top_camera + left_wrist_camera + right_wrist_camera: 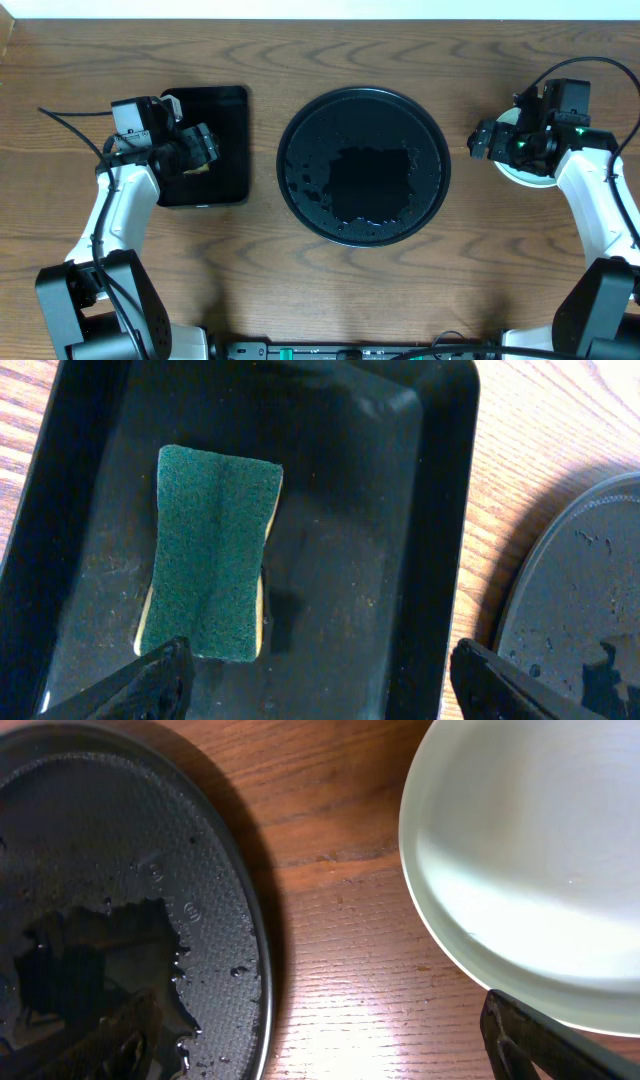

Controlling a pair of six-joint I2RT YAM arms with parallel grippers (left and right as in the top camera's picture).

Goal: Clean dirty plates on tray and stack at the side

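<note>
The round black tray (pixel 363 165) sits mid-table with no plate on it; its surface is wet with a pool of water. It also shows in the right wrist view (pixel 120 890) and the left wrist view (pixel 585 590). The plates (pixel 527 176) are stacked on the wood at the far right, mostly hidden under my right arm. The right wrist view shows a pale mint plate (pixel 530 850) on top, with a second rim just under it. My right gripper (pixel 483 140) (pixel 330 1045) is open and empty between tray and stack. My left gripper (pixel 205 148) (pixel 320 680) is open and empty.
A smaller rectangular black tray (pixel 228 110) lies at the left, under my left gripper. A green scouring sponge (pixel 212 550) with a yellow underside lies in it, just beyond my left finger. Bare wood separates the two trays.
</note>
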